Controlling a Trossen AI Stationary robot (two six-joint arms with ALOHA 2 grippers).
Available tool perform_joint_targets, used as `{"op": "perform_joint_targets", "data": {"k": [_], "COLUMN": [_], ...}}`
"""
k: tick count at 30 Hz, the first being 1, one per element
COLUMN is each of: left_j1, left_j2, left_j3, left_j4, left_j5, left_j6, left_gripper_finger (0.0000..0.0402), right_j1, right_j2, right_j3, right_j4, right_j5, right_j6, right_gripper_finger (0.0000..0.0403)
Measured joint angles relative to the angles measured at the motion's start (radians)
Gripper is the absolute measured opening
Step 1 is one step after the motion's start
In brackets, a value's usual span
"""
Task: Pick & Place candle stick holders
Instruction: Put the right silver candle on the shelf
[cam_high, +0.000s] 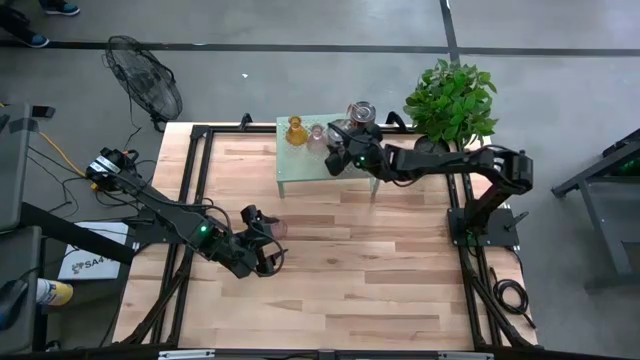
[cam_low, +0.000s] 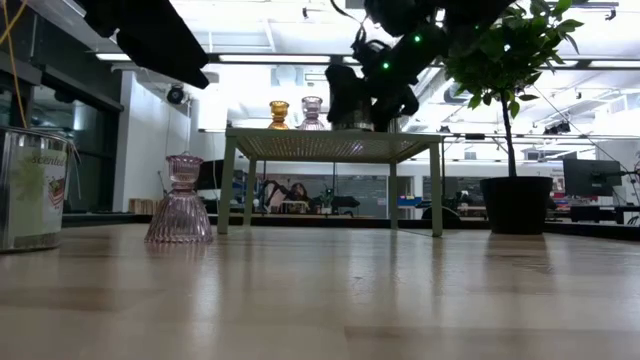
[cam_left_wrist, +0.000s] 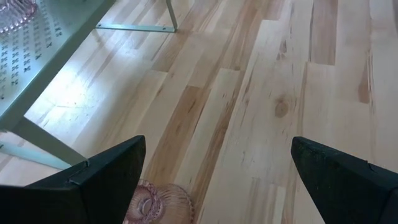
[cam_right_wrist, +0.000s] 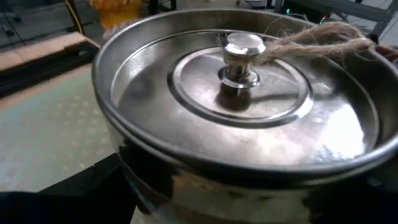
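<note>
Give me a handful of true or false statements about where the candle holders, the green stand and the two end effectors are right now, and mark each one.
1. A pink glass holder stands on the wooden table itself. True.
2. The amber holder lies tipped over on the floor. False: it stands upright on the green stand.
3. The left end effector is open above the pink holder on the table. True.
4. The right end effector is over the plant pot. False: it is at the stand, around a silvery metal holder.
5. The plant stands on the stand. False: it stands beside it.
</note>
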Motion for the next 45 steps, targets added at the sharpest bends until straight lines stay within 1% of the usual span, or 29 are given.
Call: {"op": "perform_joint_targets", "data": {"k": [7,17,27,32,41,45], "left_j1": [0.000,0.000,0.000,0.000,0.000,0.000], "left_j2": [0.000,0.000,0.000,0.000,0.000,0.000], "left_j3": [0.000,0.000,0.000,0.000,0.000,0.000], "left_j4": [-0.003,-0.003,-0.005,-0.005,-0.005,-0.005], "left_j5": [0.002,0.010,0.009,0.009,0.008,0.008], "left_j6": [0.001,0.002,0.005,0.005,0.004,0.004], "left_gripper_finger": [0.0396,0.0396,0.0396,0.0396,0.0396,0.0396], "right_j1": [0.000,0.000,-0.018,-0.020,-0.020,-0.020], "right_j2": [0.011,0.082,0.087,0.088,0.088,0.088], "right_j3": [-0.002,0.003,0.002,0.001,0.001,0.000], "right_j4": [0.005,0.047,0.074,0.074,0.074,0.074], "right_j5": [0.005,0.029,0.031,0.055,0.042,0.023], "right_j6": [0.050,0.070,0.070,0.071,0.070,0.070], "right_gripper_finger": [0.0354,0.0354,0.0354,0.0354,0.0354,0.0381]}}
